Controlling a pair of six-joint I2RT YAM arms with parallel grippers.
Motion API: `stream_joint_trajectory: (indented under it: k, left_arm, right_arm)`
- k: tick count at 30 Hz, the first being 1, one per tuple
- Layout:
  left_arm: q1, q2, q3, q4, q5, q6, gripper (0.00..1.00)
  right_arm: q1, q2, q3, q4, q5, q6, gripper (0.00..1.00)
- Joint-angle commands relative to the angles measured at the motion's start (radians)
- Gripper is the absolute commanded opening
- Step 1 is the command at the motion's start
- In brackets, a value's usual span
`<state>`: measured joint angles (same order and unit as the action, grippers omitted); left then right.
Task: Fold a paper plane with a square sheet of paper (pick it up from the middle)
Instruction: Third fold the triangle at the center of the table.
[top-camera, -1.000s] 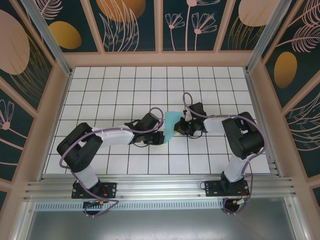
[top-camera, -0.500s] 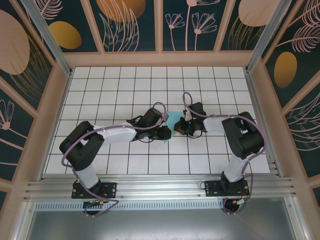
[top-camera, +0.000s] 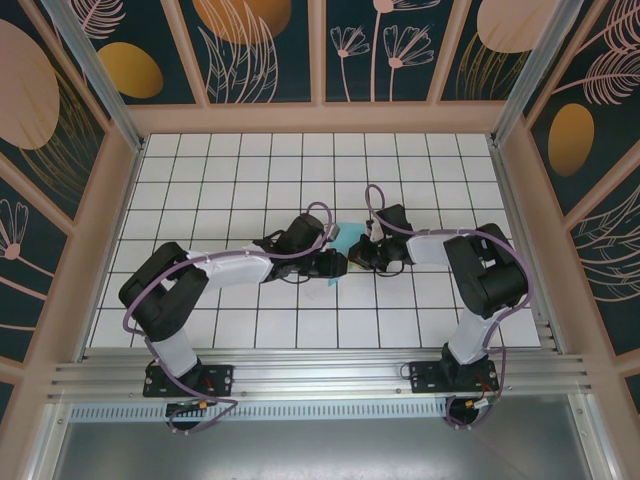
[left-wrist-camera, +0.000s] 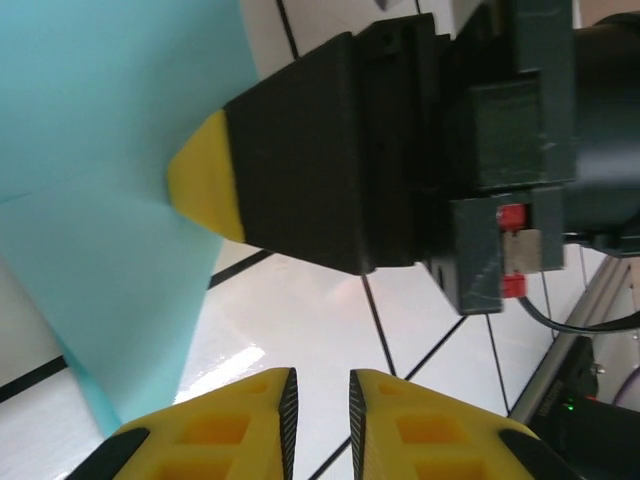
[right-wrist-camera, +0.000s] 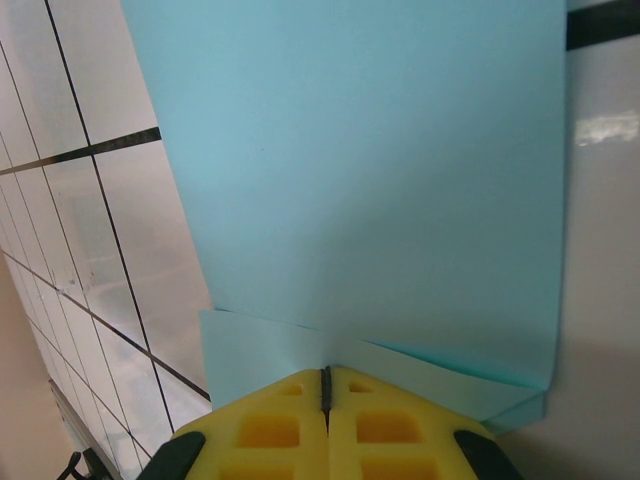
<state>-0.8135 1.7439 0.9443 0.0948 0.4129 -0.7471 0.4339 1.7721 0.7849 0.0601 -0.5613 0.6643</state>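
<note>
Judging by the turned-over edge, an early fold is in hand: the square sheet of paper (right-wrist-camera: 350, 170) lies on the bench (top-camera: 250, 170), touching the right gripper (right-wrist-camera: 325, 372), whose jaws are pinched together on that edge. The left gripper (left-wrist-camera: 318, 385), just opposite the right gripper, has jaws slightly apart and empty; next it probably needs a clean hold on a free corner.

Left tool (top-camera: 336, 266), right tool (top-camera: 358, 258) close together at teal paper (top-camera: 341, 236).
</note>
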Motion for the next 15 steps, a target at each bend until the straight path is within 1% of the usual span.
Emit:
stream_joint_trajectory:
  k: [1, 4, 9, 12, 13, 15]
  left_arm:
    - [0.001, 0.033, 0.005, 0.050, 0.062, -0.017, 0.24]
    - [0.003, 0.057, 0.015, 0.043, 0.083, -0.004, 0.25]
    - [0.000, 0.092, 0.023, -0.012, 0.065, 0.021, 0.26]
    - [0.002, 0.108, 0.022, -0.015, 0.057, 0.026, 0.26]
    - [0.000, 0.114, 0.053, -0.021, 0.049, 0.029, 0.25]
    - [0.001, 0.124, 0.058, -0.031, 0.030, 0.033, 0.26]
  right_arm:
    - [0.003, 0.043, -0.035, -0.062, 0.140, 0.004, 0.07]
    - [0.002, 0.050, -0.032, -0.058, 0.135, 0.005, 0.07]
    - [0.003, 0.062, -0.029, -0.052, 0.133, 0.006, 0.07]
    - [0.003, 0.064, -0.027, -0.050, 0.128, 0.005, 0.07]
    - [0.003, 0.064, -0.027, -0.052, 0.130, 0.004, 0.07]
    - [0.002, 0.064, -0.027, -0.055, 0.133, 0.002, 0.07]
